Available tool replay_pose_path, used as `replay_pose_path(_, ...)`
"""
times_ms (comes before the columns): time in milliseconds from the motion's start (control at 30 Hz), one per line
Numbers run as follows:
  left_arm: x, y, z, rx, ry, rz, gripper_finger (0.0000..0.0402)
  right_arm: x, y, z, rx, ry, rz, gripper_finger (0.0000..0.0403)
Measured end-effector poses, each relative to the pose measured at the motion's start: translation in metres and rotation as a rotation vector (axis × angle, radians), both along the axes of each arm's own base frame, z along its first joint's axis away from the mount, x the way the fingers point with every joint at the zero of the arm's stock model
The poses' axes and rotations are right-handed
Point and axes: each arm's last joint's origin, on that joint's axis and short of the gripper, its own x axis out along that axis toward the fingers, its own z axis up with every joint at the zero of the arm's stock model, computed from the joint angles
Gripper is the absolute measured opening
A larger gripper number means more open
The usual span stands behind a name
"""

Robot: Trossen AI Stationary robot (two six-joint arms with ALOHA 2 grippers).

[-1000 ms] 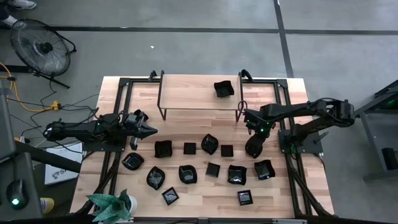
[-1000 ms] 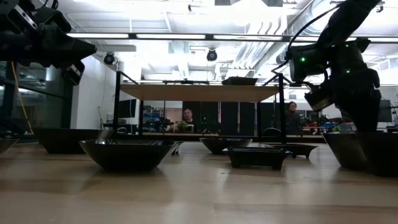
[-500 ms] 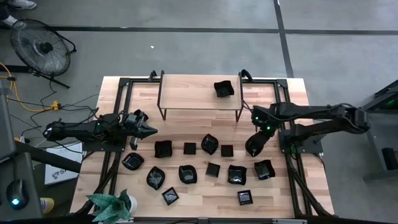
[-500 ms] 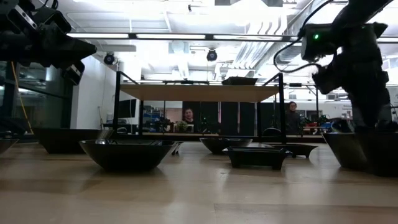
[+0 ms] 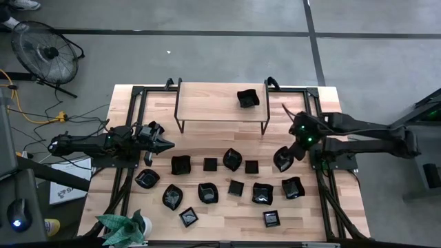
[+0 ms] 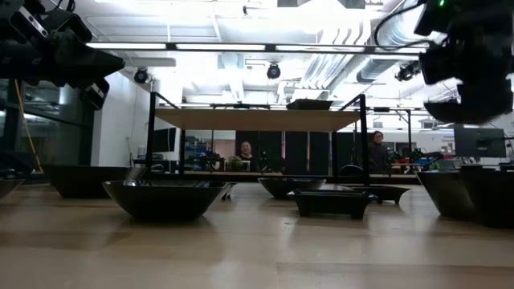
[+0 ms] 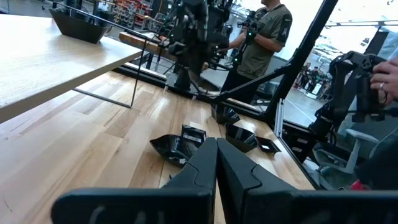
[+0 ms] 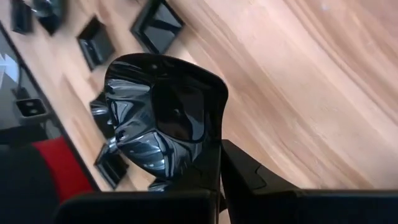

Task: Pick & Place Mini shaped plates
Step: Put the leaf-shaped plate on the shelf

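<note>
One glossy black wavy-edged plate is pinched by its rim in the right hand, raised near the desk's right edge; the left hand hangs shut and empty by the left edge.

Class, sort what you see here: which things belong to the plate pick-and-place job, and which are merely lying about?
Belongs to the job:
- right gripper, shut on a glossy black plate, lifted above the table
- black mini plates on the table
- one plate on the raised shelf
- left gripper, shut, waiting at the table's left

Lying about:
- green plant
- floor fan
</note>
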Motion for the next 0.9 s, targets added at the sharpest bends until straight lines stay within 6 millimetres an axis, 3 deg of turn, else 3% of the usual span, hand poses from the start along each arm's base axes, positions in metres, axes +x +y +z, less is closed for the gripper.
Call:
replay_pose_path(200, 0.000, 0.000, 0.000, 0.000, 0.000, 0.000, 0.0001, 0.000, -0.001, 0.031, -0.068, -0.046, -0.002, 0.0000)
replay_pose_path(467, 0.000, 0.000, 0.000, 0.000, 0.000, 0.000, 0.0001, 0.016, -0.006, 0.064, -0.122, -0.116, 0.045, 0.0000)
replay_pose_path(700, 0.000, 0.000, 0.000, 0.000, 0.000, 0.000, 0.0001, 0.046, -0.017, 0.096, -0.212, -0.139, 0.075, 0.0000)
replay_pose_path(900, 0.000, 0.000, 0.000, 0.000, 0.000, 0.000, 0.0001, 0.080, -0.040, 0.121, -0.258, -0.160, 0.065, 0.0000)
